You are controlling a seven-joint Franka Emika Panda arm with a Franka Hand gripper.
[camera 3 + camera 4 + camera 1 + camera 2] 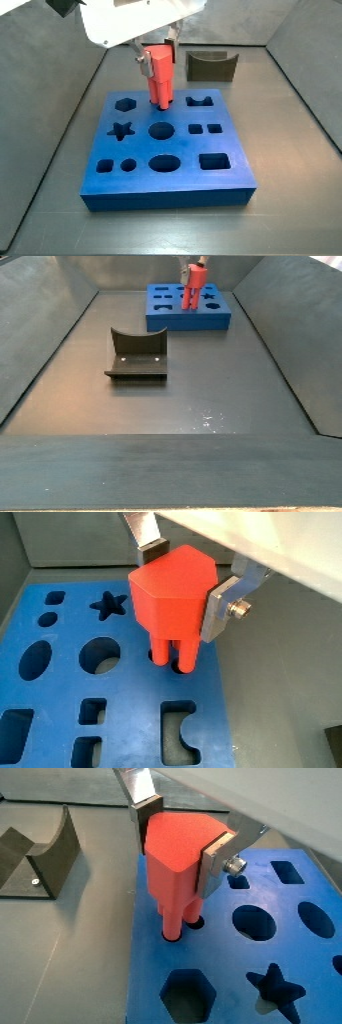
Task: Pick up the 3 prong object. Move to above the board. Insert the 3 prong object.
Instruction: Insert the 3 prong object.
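My gripper (pixel 174 582) is shut on the 3 prong object (pixel 171 597), a red-orange peg with a blocky head, and holds it upright over the board (pixel 120 727). The silver fingers (pixel 222 600) press on the two sides of its head. The prong tips sit in or at the three small holes near the board's edge (pixel 181 928); how deep I cannot tell. In both side views the peg (pixel 160 75) (pixel 194 284) stands upright on the blue board (pixel 181 180) (pixel 201 320) under the gripper (pixel 158 52) (pixel 194 271).
The dark olive U-notched block (pixel 211 66) (pixel 135 356) stands on the grey floor apart from the board, also in a wrist view (pixel 38 858). Grey bin walls rise on all sides. The board's other cut-outs, star (pixel 108 605) and hexagon (pixel 187 993), are unfilled.
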